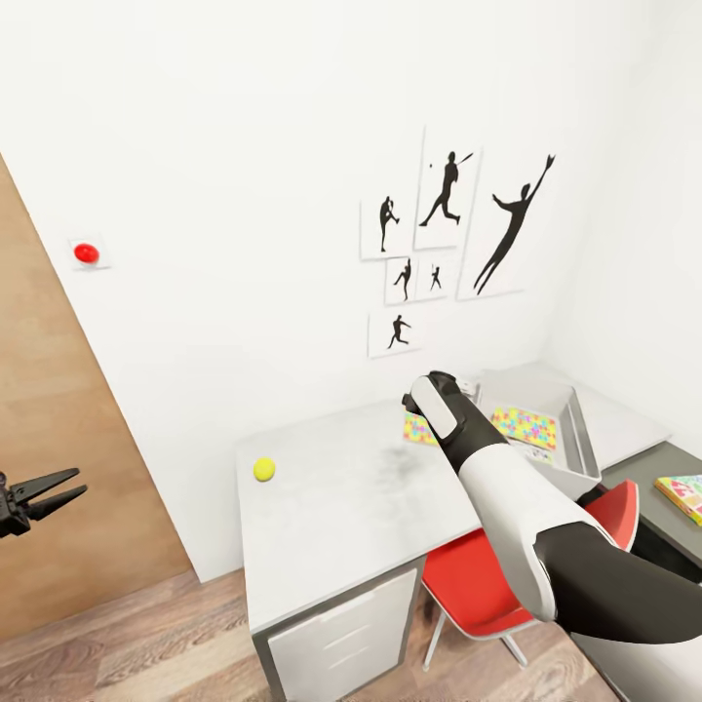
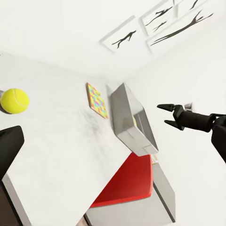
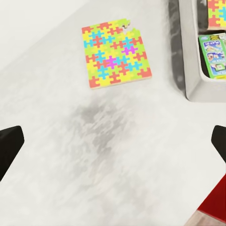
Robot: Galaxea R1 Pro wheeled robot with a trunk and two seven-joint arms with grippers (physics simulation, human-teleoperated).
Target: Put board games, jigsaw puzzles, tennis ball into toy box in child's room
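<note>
A yellow tennis ball (image 1: 264,470) lies near the table's left edge, and it also shows in the left wrist view (image 2: 14,100). A colourful jigsaw puzzle (image 3: 115,56) lies flat on the table beside the grey toy box (image 1: 575,429). My right arm partly hides this puzzle in the head view. Inside the box are another puzzle (image 1: 525,427) and a board game (image 3: 214,52). My right gripper (image 3: 113,141) hovers open over bare table short of the puzzle, holding nothing. My left gripper (image 1: 78,484) hangs open and empty, well left of the table.
A red chair (image 1: 487,585) is tucked under the table's (image 1: 341,507) front. A colourful flat toy (image 1: 682,492) lies on a grey surface at the far right. Framed silhouette pictures (image 1: 448,224) hang on the white wall, and a wooden door (image 1: 58,409) stands at the left.
</note>
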